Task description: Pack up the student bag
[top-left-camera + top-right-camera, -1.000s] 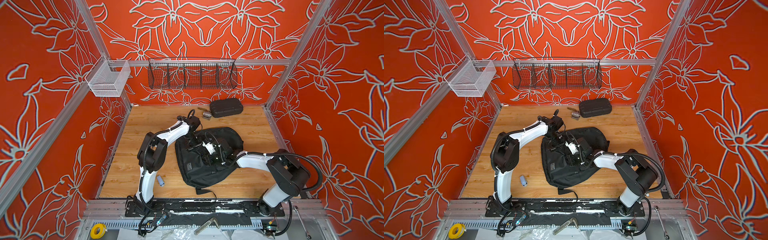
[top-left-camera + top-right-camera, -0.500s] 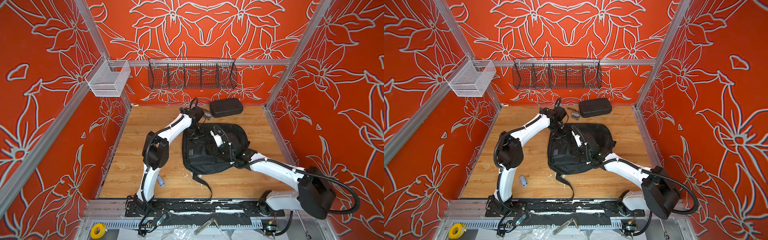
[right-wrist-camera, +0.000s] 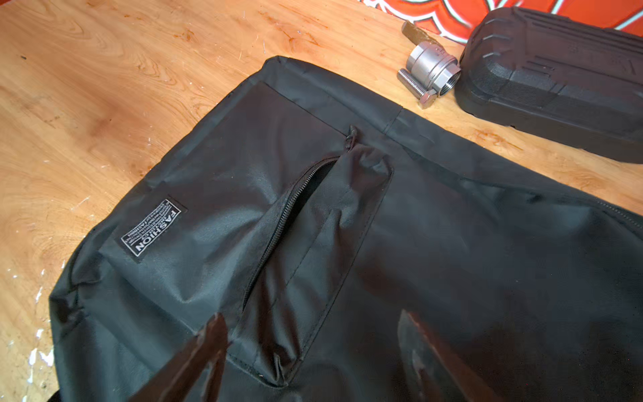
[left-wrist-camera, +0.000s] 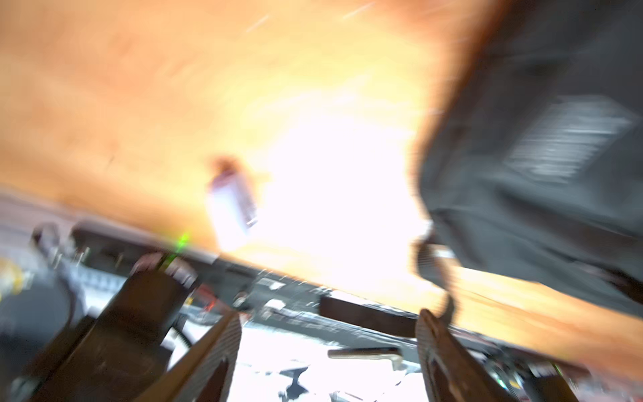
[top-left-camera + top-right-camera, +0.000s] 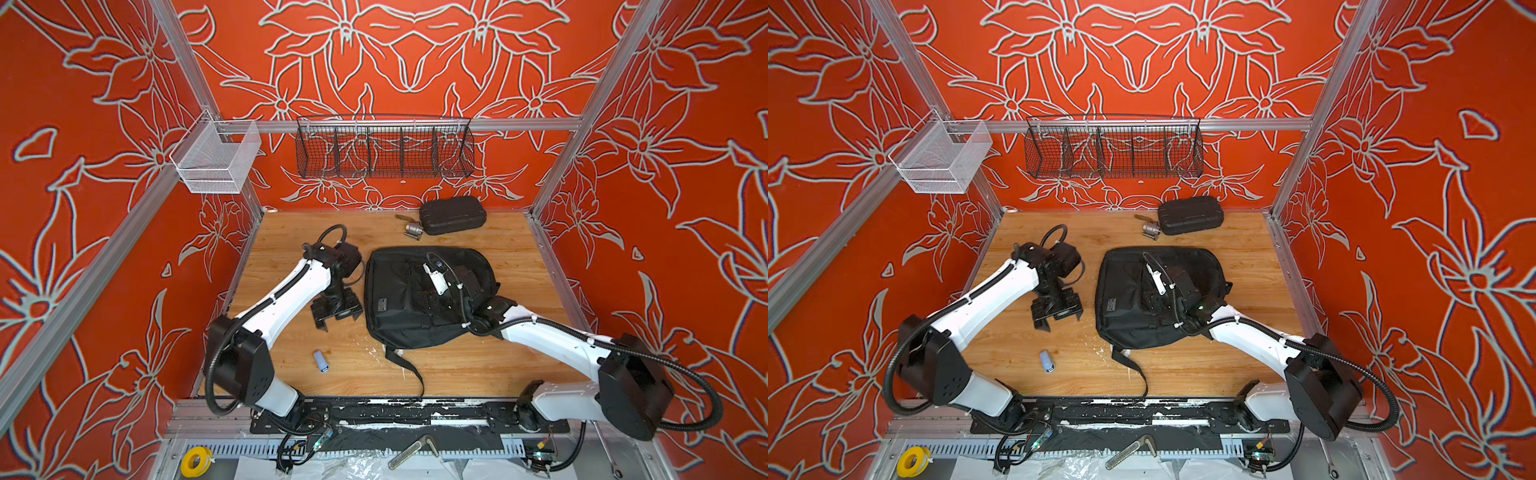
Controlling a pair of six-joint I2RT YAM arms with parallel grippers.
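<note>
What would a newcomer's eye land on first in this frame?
Probably the student bag, lying flat mid-table with its front zip pocket gaping, the right claw open just over it. Next, the left claw, open and empty above bare wood left of the bag, with a small blue-grey stick nearer the front edge. At the back lie a black hard case and metal fittings beside it.
</note>
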